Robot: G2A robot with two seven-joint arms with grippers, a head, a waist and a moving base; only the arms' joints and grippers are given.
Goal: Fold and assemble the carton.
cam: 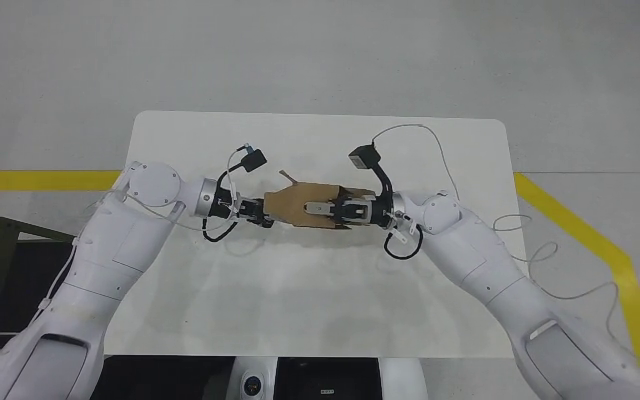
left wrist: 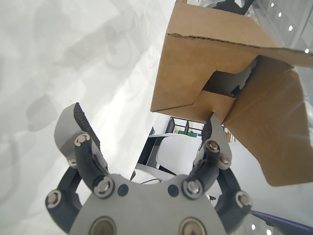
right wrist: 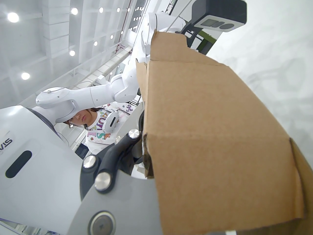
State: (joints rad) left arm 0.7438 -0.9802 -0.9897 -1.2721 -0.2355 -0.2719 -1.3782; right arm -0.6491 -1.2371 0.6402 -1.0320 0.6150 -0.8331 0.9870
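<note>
While the right gripper (cam: 322,209) clamps a panel of the carton (cam: 295,202) at the middle of the table (cam: 180,140), the left gripper (left wrist: 145,112) stands wide open just left of it, one fingertip (left wrist: 212,123) touching the left-end flap; the carton's long axis runs left-right.

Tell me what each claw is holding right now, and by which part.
The right claw grips the carton by a wall at its near end. The left claw is open, holding nothing.

White table (cam: 300,290), grey floor (cam: 300,50), yellow floor stripe (cam: 50,180) (either side of table)
</note>
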